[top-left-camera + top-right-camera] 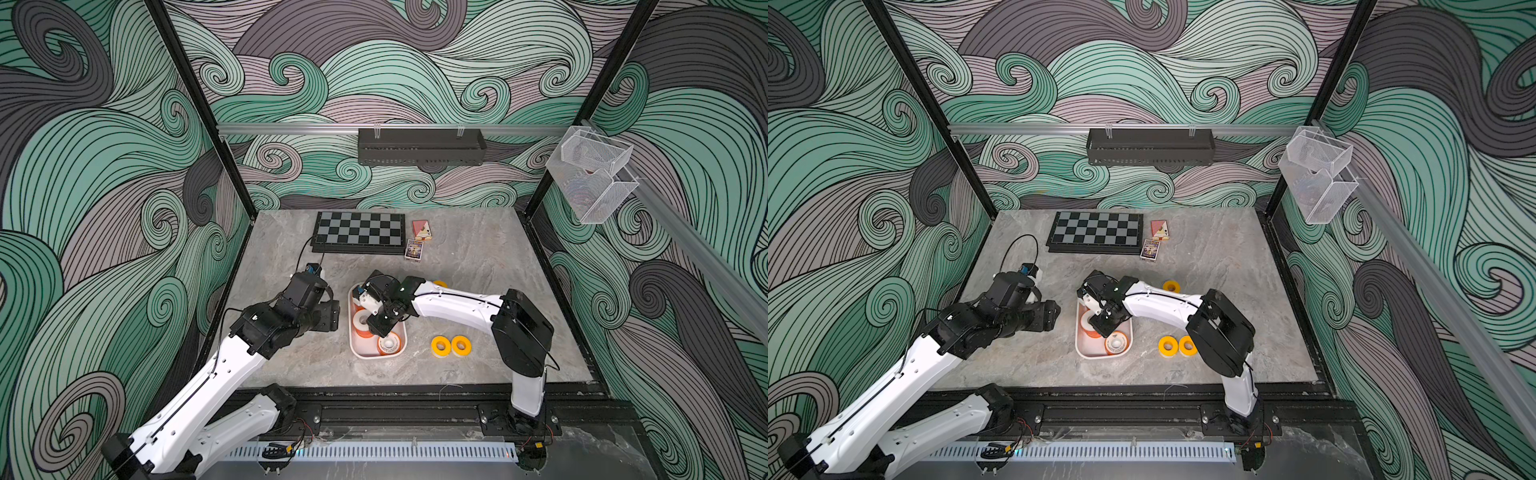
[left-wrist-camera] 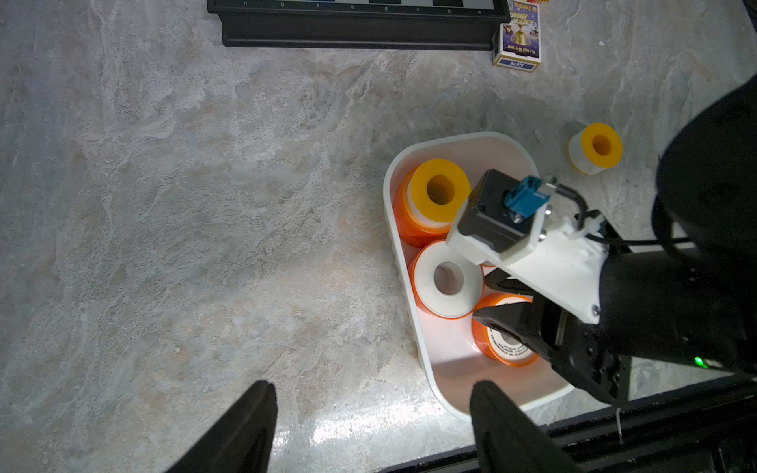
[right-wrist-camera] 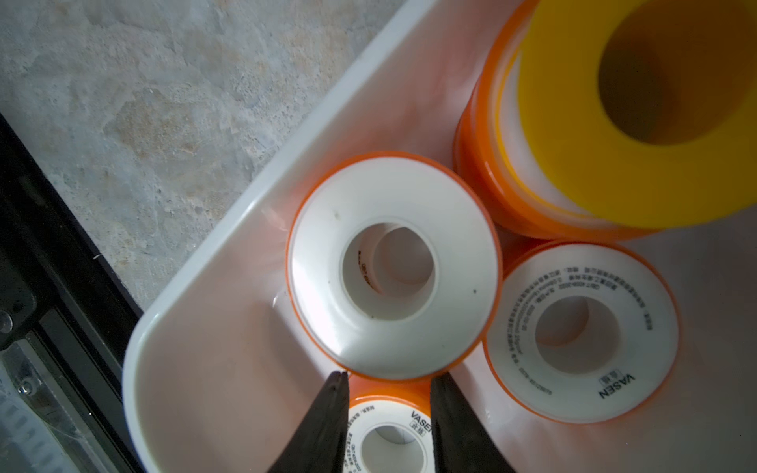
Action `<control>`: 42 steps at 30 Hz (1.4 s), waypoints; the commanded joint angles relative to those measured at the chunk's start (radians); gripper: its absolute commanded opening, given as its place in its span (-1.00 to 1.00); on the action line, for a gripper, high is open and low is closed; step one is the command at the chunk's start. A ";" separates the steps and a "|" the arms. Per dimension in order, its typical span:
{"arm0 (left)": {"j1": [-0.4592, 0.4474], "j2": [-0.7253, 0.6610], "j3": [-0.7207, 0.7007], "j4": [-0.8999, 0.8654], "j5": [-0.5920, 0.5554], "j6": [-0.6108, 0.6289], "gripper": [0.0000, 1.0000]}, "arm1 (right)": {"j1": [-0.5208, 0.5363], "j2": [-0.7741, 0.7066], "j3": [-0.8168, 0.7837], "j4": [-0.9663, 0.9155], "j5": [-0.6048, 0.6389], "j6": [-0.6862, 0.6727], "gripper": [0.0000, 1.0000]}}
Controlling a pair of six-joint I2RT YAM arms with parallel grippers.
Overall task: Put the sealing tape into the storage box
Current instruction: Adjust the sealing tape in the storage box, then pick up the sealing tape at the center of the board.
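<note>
The white storage box (image 1: 351, 334) (image 2: 394, 229) lies mid-table and holds several rolls of sealing tape. My right gripper (image 3: 389, 377) (image 2: 489, 301) reaches down into it, part open and empty above an orange spool with a printed white face (image 3: 387, 434). Beside it lie a blank-faced spool (image 3: 393, 266), a printed one (image 3: 581, 331), and a yellow ring stacked on an orange spool (image 3: 639, 102). Two yellow rings (image 1: 441, 345) (image 1: 461, 345) lie on the table right of the box, and a third (image 2: 596, 147) beyond it. My left gripper (image 2: 375, 391) hangs open and empty left of the box.
A chessboard (image 1: 360, 232) and two playing-card packs (image 1: 422, 229) (image 1: 414, 249) lie at the back of the table. A black shelf (image 1: 420, 146) hangs on the back wall and clear mesh baskets (image 1: 592, 172) on the right rail. The black front rail (image 1: 395, 392) borders the table.
</note>
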 commanded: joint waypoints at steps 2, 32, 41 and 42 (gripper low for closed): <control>-0.007 -0.006 -0.001 -0.019 0.006 0.000 0.57 | -0.002 0.009 0.022 0.004 0.025 0.006 -0.26; -0.369 0.538 0.293 0.103 0.175 -0.009 0.60 | -0.701 -0.841 -0.759 0.138 0.091 0.363 0.35; -0.528 0.998 0.614 0.050 0.181 0.063 0.66 | -0.904 -0.900 -0.877 0.219 0.048 0.470 0.51; -0.532 1.033 0.642 0.040 0.185 0.084 0.66 | -0.915 -0.899 -0.878 0.219 0.041 0.473 0.51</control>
